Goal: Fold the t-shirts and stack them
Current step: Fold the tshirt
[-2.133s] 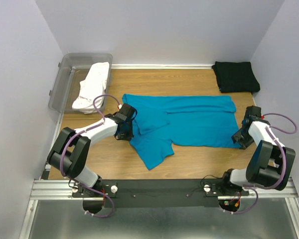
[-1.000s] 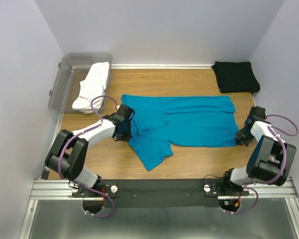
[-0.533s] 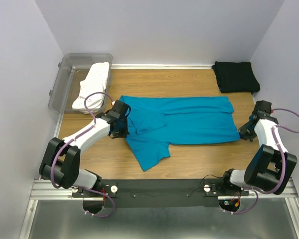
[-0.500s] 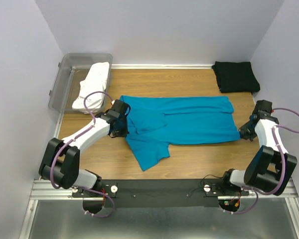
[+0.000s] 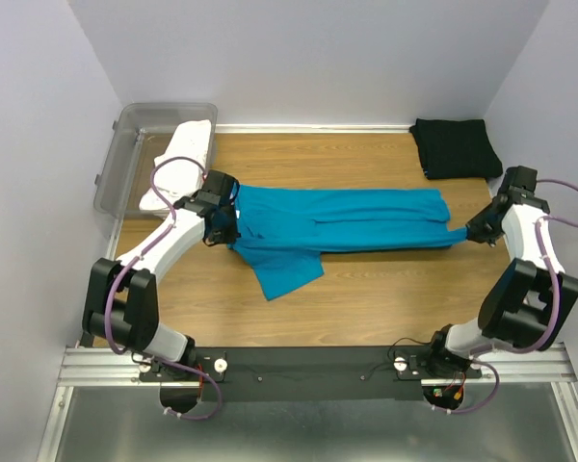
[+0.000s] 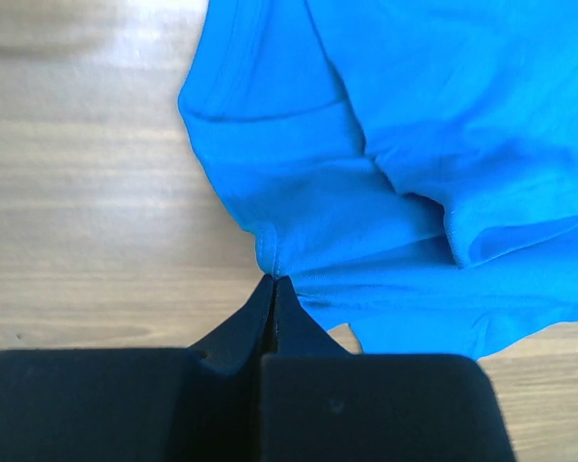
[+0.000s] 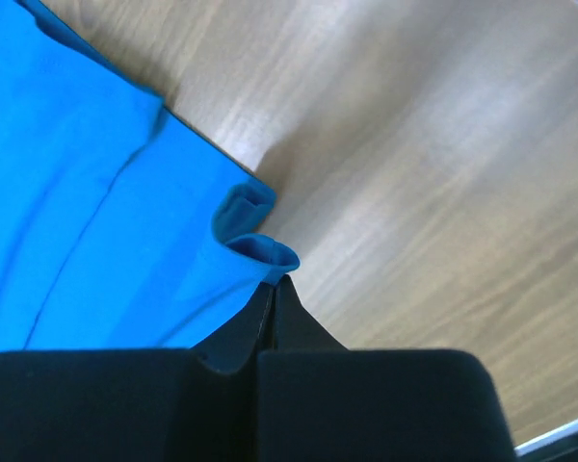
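Step, my read: mid lengthwise fold of the teal t-shirt (image 5: 342,219), which sits centre-table, stretched along the 9-to-3 line.

Left gripper (image 6: 273,279) has its jaws pinched together on a cloth edge at the shirt's 9 o'clock end. Right gripper (image 7: 273,281) is clamped the same way on a rolled corner of hem at the 3 o'clock end. The fabric looks taut between them. One sleeve (image 5: 284,272) hangs out flat toward 7 o'clock, not yet tucked.

Next move probably calls for both ends travelling together toward 12, keeping tension even so the edge lands straight on the far edge, then letting go. The sleeve needs folding in after.

Others:
- Black t-shirt (image 5: 455,147) is folded in the 1 o'clock corner.
- White t-shirt (image 5: 178,164) is lying inside the clear plastic tub (image 5: 125,154) at 10 o'clock, not folded.

Surface: wooden tabletop (image 5: 366,298), smooth woodgrain. There is bare wood near the shirt at 6. Room: plain pale walls (image 5: 308,58) on three sides, with a metal rail (image 5: 308,358) at the near edge carrying the arm bases.
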